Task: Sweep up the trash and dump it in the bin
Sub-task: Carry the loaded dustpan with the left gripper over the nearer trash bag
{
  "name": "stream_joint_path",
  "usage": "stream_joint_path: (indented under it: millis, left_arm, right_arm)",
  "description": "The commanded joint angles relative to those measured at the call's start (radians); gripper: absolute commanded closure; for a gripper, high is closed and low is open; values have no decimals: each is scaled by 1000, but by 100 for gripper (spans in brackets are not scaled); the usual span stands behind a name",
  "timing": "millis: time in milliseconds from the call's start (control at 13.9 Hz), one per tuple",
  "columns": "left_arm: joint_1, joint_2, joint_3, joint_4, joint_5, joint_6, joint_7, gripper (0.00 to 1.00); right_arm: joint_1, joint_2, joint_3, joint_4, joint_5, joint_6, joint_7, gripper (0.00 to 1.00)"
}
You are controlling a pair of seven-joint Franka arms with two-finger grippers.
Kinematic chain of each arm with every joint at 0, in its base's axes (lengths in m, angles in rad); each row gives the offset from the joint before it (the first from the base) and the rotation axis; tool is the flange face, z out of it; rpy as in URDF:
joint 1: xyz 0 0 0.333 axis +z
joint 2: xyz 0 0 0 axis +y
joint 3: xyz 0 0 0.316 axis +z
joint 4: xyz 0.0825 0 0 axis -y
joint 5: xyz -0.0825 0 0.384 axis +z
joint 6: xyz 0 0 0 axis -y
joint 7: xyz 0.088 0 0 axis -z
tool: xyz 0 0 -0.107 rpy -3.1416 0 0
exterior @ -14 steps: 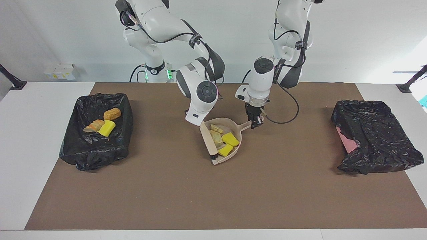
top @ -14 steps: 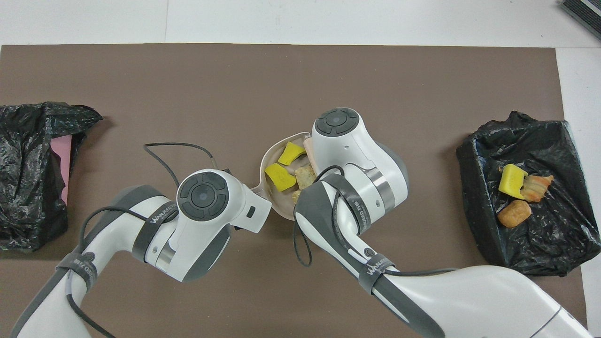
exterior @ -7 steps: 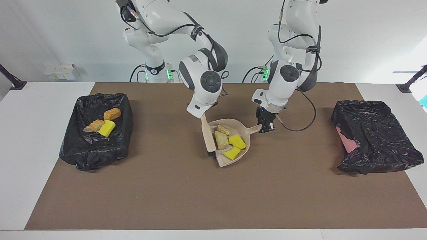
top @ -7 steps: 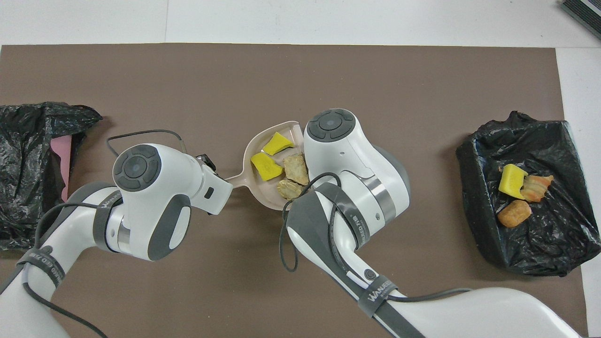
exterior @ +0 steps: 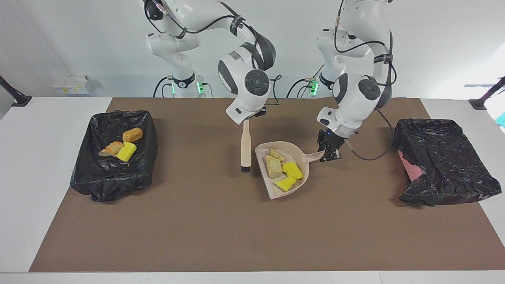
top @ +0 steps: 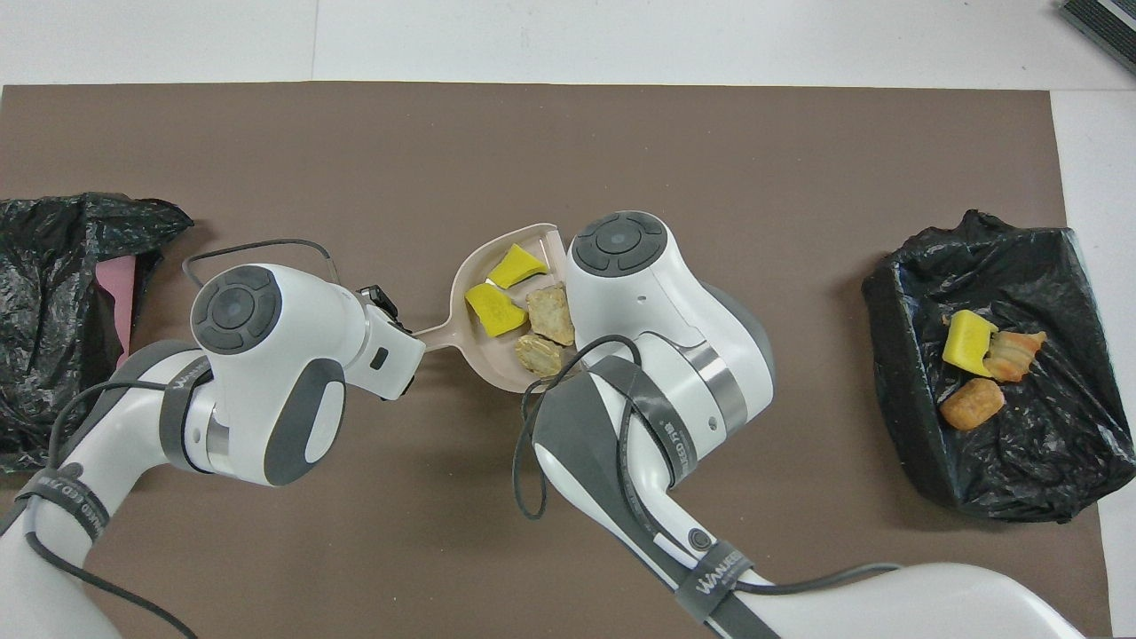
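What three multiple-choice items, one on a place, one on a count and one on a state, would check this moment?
1. Where are the two bright yellow sponge chunks that are not in a bin?
A. in the beige plastic dustpan
B. on the brown mat
C. in the collapsed black bag

2. How many scraps lie in the open black-lined bin?
A. one
B. three
C. five

3. What does the left gripper hold?
A. nothing
B. the wooden-handled brush
C. the dustpan's handle

Key: 1 A, both chunks sit in the pan beside two tan bread pieces; 2 B, one yellow chunk and two brown pieces lie there; 3 C, it is shut on the handle, while the right gripper carries the brush.
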Motion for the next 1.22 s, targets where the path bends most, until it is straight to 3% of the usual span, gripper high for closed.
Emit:
stream_joint_path:
  millis: [0,216,432,791,935,1151]
  left_arm:
    - [102,-37,-8,7,-108,-61,175,100]
    - [241,-48,-8,34,-234,-185,400,100]
    - [337,-60,-2,112,-228,-318,413,100]
    - [414,-59,13,243,-113,-441,413,100]
    - [474,-36,18,309,-93,-504,416,100]
    - [541,-33,20,321,-5,-488,509,100]
  right_arm:
    - [40,-118,0,-189,40,137,38,100]
    - [147,-215,0,-335,92,260,93,100]
    - [213,-265,0,-429,161,332,96,100]
    - [267,-309,0,-588,215,458,82,100]
    - [275,-309,0,-598,218,471,79,100]
    - [275,-309,0,-598,234,475,78,100]
